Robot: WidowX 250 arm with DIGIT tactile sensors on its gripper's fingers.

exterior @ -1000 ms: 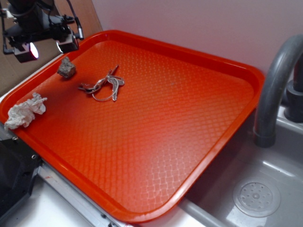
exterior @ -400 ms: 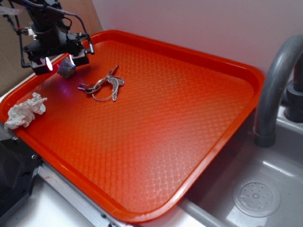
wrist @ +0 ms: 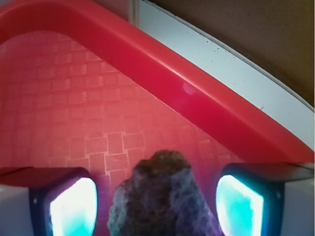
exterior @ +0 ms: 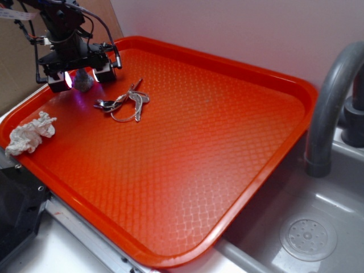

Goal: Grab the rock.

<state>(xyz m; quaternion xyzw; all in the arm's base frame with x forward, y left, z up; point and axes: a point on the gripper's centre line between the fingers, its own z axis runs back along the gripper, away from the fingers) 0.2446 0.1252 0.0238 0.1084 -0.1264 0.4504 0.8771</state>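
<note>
The rock (exterior: 84, 81) is a small rough grey-brown lump on the orange tray (exterior: 216, 136), near its far left corner. My gripper (exterior: 81, 77) is lowered around it, open, with one glowing pad on each side. In the wrist view the rock (wrist: 162, 196) sits between the two lit fingertips (wrist: 74, 209), with a visible gap on both sides, so the pads do not touch it. The tray's raised rim (wrist: 197, 93) runs just beyond the rock.
A bunch of metal keys (exterior: 125, 101) lies on the tray just right of the gripper. A crumpled white paper wad (exterior: 29, 134) lies near the tray's left edge. A grey tap (exterior: 333, 96) and a sink drain (exterior: 307, 236) are at the right.
My gripper has moved right and down from the tray's far left corner until its open fingers straddle the rock. The rock, keys and paper wad have not moved.
</note>
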